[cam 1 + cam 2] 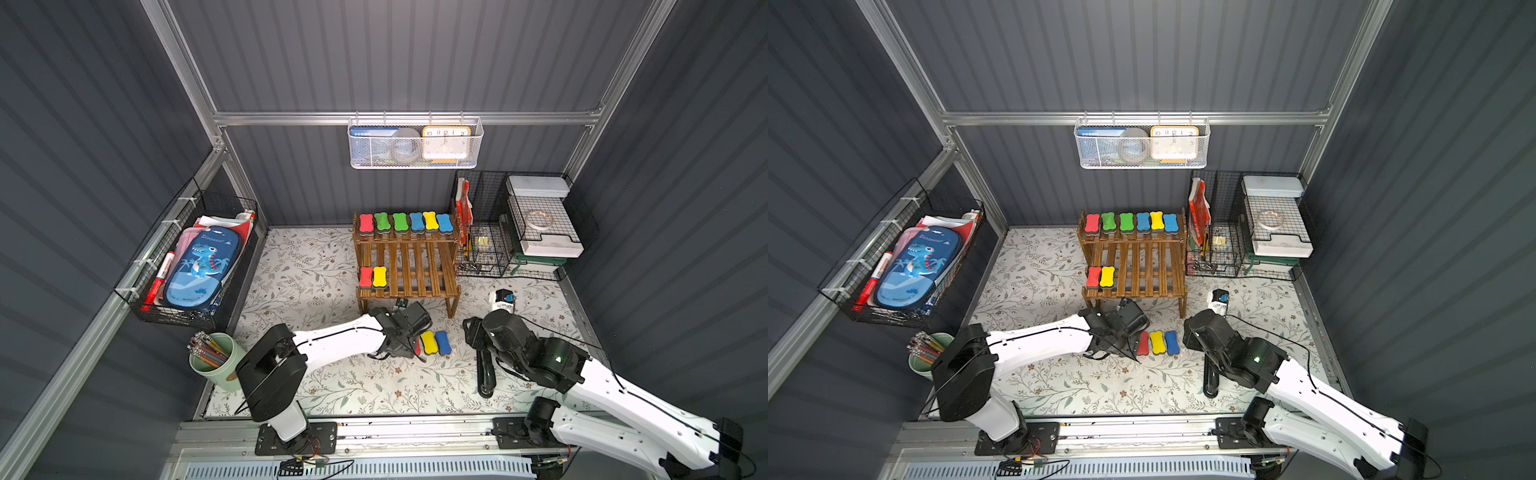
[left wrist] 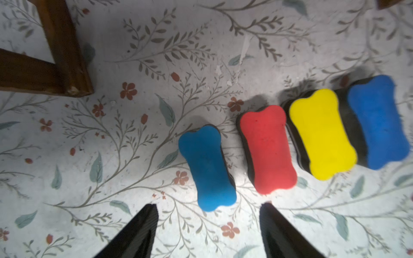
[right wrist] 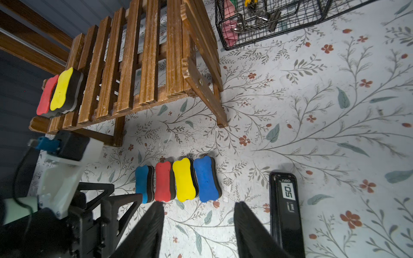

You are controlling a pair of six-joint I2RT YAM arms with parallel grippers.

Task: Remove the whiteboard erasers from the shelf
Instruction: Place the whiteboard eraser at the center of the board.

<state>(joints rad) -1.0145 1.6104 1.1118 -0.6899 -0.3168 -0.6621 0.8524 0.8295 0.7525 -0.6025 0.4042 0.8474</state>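
Eight whiteboard erasers sit on the shelf, which stands in the upper middle of both top views. Six run along the upper tier: red, green, green, blue, yellow and blue from left to right. A red and yellow pair lies side by side at the left end of the lower tier. Four more lie tops up on the floral table cover, just below the shelf in the frame. The left wrist view shows them as a light blue eraser, red eraser, yellow eraser and dark blue eraser. The last three are packed close together and the light blue one lies slightly apart.

The left gripper hangs over the light blue eraser with its jaws spread wide. Its fingertips stand on either side of the eraser's near end and do not touch it. The right gripper is likewise open and empty, low in the right wrist view and pointing toward the row. A black stapler lies just right of it there.

A green pencil cup stands at lower left in a top view, and a white mesh basket hangs on the back wall.
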